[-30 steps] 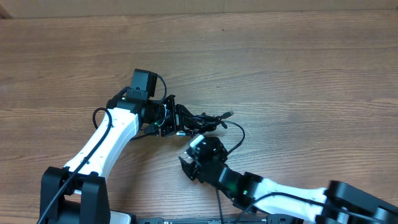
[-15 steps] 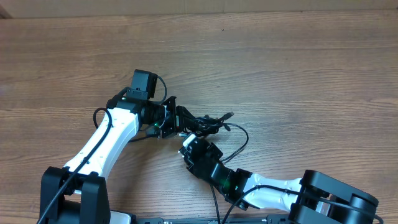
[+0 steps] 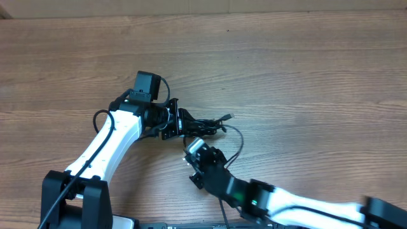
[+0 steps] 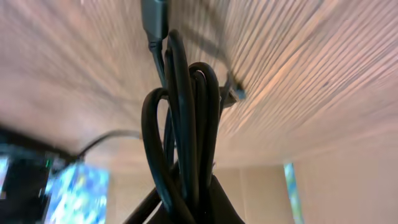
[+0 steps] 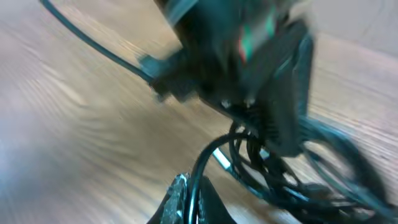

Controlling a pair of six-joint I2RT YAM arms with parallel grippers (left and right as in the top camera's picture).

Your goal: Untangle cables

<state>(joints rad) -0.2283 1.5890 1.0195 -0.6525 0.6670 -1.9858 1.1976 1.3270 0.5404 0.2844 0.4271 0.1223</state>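
Wood table (image 3: 305, 70), left fingers (image 4: 227, 210) clamp cables (image 4: 186, 124), wrist view only: right fingers (image 5: 216, 208) pinch 1

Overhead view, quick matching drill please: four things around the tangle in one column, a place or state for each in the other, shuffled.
1. cables
2. plug
3. left gripper
4. right gripper

A. greyish, at the tangle's right tip
B. just below the tangle in the picture
C. black loops, bunched together
D. shut on the tangle's left end

Pairs: 1-C, 2-A, 3-D, 4-B
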